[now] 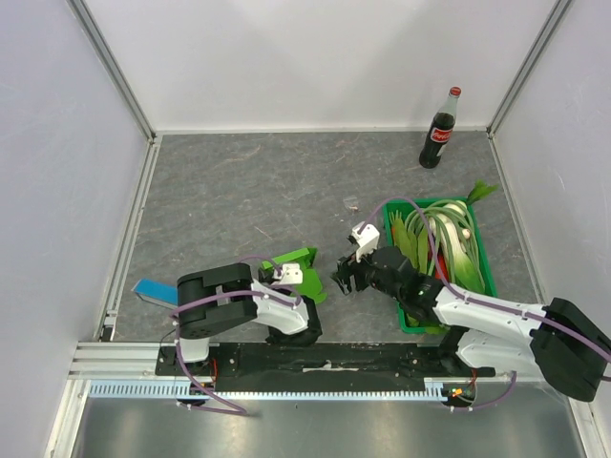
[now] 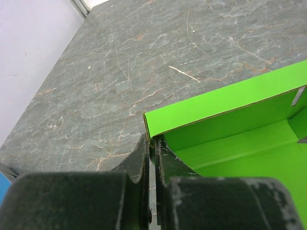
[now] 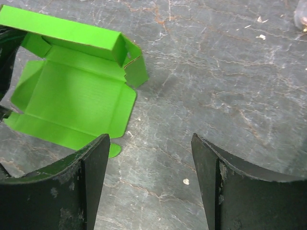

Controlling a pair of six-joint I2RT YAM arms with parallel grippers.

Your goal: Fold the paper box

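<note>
Plainly, the left fingers point(image 2: 138, 162) are clenched on the edge of one raised wall of the paper box point(image 2: 230, 129). The box lies partly folded, flaps open, on the grey surface point(image 1: 239, 191), close to the left arm. Just beside it, the right fingers point(image 3: 93, 177) stand spread apart over the surface, grasping nothing.
</note>
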